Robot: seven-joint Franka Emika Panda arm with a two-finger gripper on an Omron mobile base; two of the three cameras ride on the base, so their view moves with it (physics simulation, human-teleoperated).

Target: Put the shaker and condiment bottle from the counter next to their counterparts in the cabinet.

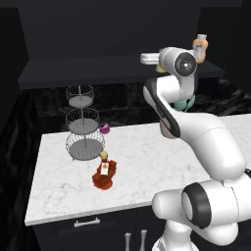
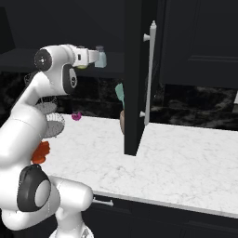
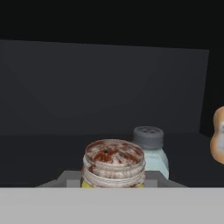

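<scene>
**Shaker held up at the cabinet shelf; bottle standing on the counter**

Arm pose: the arm rises from the base, bends at the elbow and reaches up, with the wrist turned level so the hand points into the dark cabinet [image 1: 112, 34]. The gripper [image 2: 82, 66] sits at shelf height, just over the ledge.

Gripper: jaws drawn in and clamped on the shaker [image 3: 113, 164]. In the hand view its speckled brownish cap stands up close, with a strip of yellow body below it. In the left base view only a yellow-green sliver shows beside the wrist.

Cabinet contents: the pale blue-grey shaker [image 3: 151, 151] with a grey cap stands upright on the shelf, just behind and to one side of the held shaker. Whether the two touch, I cannot tell. The stubby orange bottle [image 1: 200, 48] with a white cap stands further along the same shelf.

Counter [image 1: 147, 162]: the red-brown sauce bottle [image 1: 104, 174] stands upright on the marble, just in front of the three-tier wire stand [image 1: 82, 125]. A small purple thing [image 1: 104, 129] sits beside the stand. The cabinet door [image 2: 135, 74] hangs open.
</scene>
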